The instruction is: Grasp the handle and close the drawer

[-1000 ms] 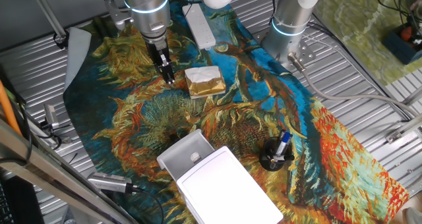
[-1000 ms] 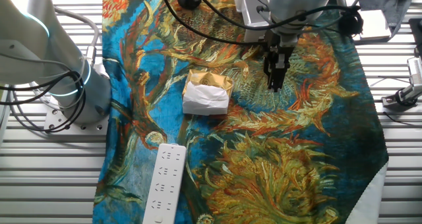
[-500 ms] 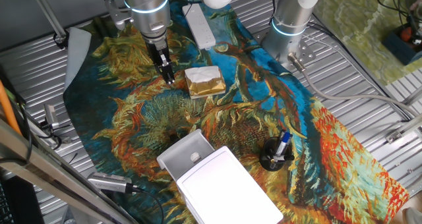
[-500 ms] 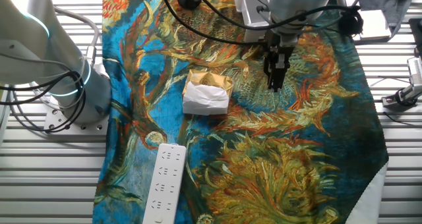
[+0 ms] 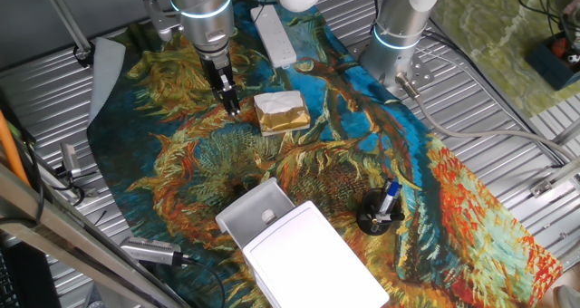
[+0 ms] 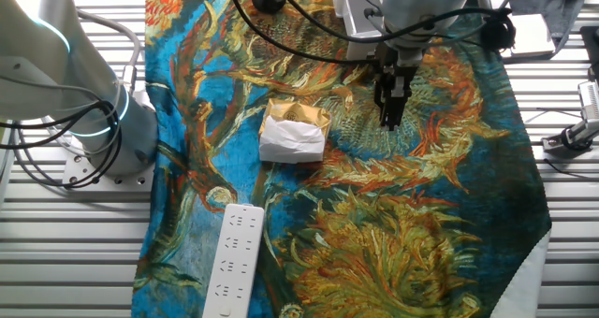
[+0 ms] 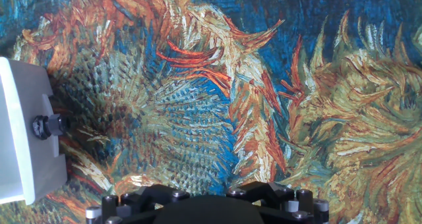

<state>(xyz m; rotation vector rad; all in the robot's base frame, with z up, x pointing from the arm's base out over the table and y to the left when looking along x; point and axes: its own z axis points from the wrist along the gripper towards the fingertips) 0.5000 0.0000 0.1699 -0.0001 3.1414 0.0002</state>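
Observation:
The drawer (image 5: 253,209) is a shallow white tray pulled out of the white box (image 5: 308,258) at the near edge of the painted cloth. In the hand view its white front (image 7: 23,135) shows at the left edge, with the handle (image 7: 47,126) as a small knob that looks dark there. My black gripper (image 5: 231,105) hangs well above the cloth at the far side, well apart from the drawer and just left of the wrapped block. Its fingers stand wide apart with nothing between them. It also shows in the other fixed view (image 6: 391,114). The hand view shows only the gripper's base.
A gold-and-white wrapped block (image 5: 281,111) lies right of the gripper. A white power strip (image 5: 275,33) lies at the far edge. A black holder with a pen (image 5: 380,211) stands right of the box. A second arm's base (image 5: 397,36) is at the back right.

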